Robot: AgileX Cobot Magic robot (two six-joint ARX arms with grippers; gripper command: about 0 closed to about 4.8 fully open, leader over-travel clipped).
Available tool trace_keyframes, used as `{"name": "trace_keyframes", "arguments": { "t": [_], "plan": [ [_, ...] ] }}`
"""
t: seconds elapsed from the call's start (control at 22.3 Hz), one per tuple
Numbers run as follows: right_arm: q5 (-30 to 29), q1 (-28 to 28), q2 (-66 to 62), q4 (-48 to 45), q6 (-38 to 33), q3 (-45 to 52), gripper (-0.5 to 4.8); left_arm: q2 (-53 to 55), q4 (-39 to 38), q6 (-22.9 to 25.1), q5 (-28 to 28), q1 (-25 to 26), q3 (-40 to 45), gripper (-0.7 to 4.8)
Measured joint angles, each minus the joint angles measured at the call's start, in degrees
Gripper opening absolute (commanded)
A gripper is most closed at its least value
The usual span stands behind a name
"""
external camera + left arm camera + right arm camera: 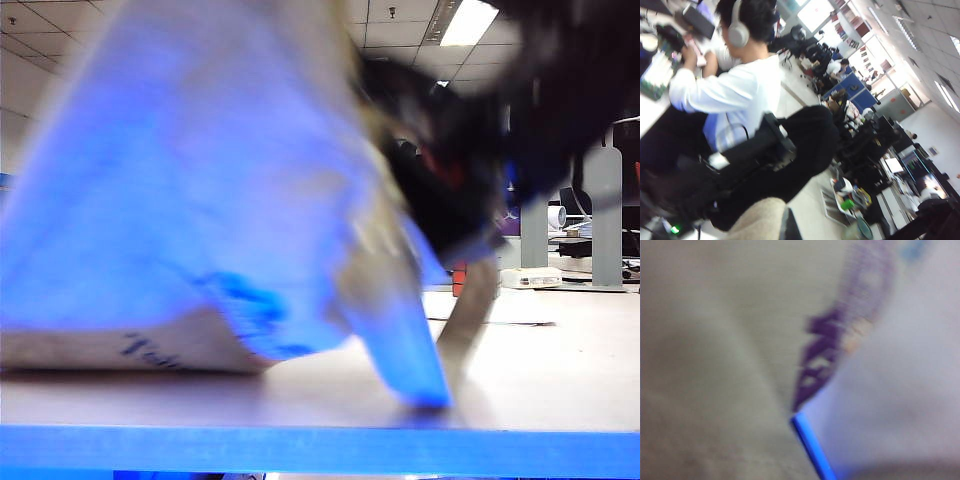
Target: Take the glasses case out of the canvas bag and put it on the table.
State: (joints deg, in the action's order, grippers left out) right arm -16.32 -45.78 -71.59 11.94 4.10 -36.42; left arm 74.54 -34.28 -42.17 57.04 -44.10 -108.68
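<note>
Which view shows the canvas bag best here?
The exterior view: the canvas bag hangs lifted and motion-blurred, its lower edge on the table. The right wrist view shows only close, blurred fabric; the left wrist view, mostly the office, with a beige scrap, perhaps the bag.

1. I am looking at an office with a grid ceiling (400, 30) of pale tiles, and a long ceiling light (468, 22) is glowing bright at the upper right of the exterior view.
2. A grey pillar (604, 215) is standing at the far right of that view, with a small white box (530, 277) sitting low beside it.
3. Through the left wrist view I am seeing a person (735, 85) in a white top wearing headphones (738, 31), sitting at a desk.
4. Behind them, blue partitions (852, 90) and black office chairs (812, 52) are crowding the room.
5. Bright windows (815, 12) are letting in light, and shelves (855, 25) are lining the far wall.
</note>
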Motion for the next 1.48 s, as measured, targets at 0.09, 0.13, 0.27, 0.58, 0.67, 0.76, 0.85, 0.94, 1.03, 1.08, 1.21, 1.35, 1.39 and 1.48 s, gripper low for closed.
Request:
{"name": "trace_keyframes", "arguments": {
  "t": [0.09, 0.13, 0.27, 0.58, 0.67, 0.76, 0.85, 0.94, 1.03, 1.08, 1.21, 1.35, 1.39, 1.48],
  "plan": [
    [4.22, -5.90, 6.40, 0.72, -2.34, 0.00, -0.05, 0.33, -0.52, 0.17, -0.02, 2.71, -0.22, -0.04],
    [5.27, -7.82, 9.60, 0.79, -4.09, -0.02, -0.05, 0.66, -1.88, 0.87, -0.20, 3.56, -0.24, -0.04],
    [8.90, -11.78, 20.22, 4.76, -7.10, -0.04, -0.05, 0.90, -7.91, 5.05, -0.39, 6.32, -0.17, -0.04],
    [9.88, -12.00, 26.97, 11.13, -10.56, 0.02, -0.05, 1.14, -8.26, 6.34, 0.02, 6.25, -0.17, -0.04],
    [9.18, -13.40, 22.69, 10.23, -10.62, -0.02, -0.05, 1.14, -6.60, 4.98, 0.63, 5.84, -0.17, -0.04],
    [9.27, -13.38, 20.02, 9.99, -10.47, 0.11, -0.05, 1.11, -4.92, 3.74, 0.61, 6.01, -0.17, -0.04],
    [7.19, -13.49, 17.55, 8.07, -10.40, -0.02, -0.05, 1.11, -4.26, 3.02, 0.68, 5.90, -0.17, -0.04],
    [7.54, -13.46, 16.28, 9.18, -10.25, 0.00, -0.05, 1.11, -4.35, 2.40, 0.85, 5.88, -0.17, -0.04],
    [8.79, -13.31, 16.17, 10.80, -10.10, -0.02, -0.05, 1.11, -4.35, 2.23, 0.83, 5.99, -0.17, -0.04],
    [8.76, -13.38, 16.04, 12.13, -10.03, -0.04, -0.05, 1.14, -4.35, 2.23, 0.85, 5.95, -0.17, -0.04],
    [8.79, -13.38, 16.06, 17.46, -10.05, -0.04, -0.05, 1.16, -4.00, 2.21, 0.87, 5.92, -0.17, -0.04],
    [8.76, -13.49, 16.02, 19.65, -10.05, 0.02, -0.05, 1.11, -2.25, 2.23, 1.38, 5.92, -0.22, -0.04],
    [8.70, -13.46, 16.02, 17.88, -10.05, 0.02, -0.05, 1.11, -2.36, 2.21, 1.57, 5.92, -0.22, -0.04],
    [6.43, -13.46, 15.65, 11.78, -10.05, 0.00, -0.05, 1.14, -2.34, 1.92, 1.95, 4.96, -0.20, -0.04]
  ]
}}
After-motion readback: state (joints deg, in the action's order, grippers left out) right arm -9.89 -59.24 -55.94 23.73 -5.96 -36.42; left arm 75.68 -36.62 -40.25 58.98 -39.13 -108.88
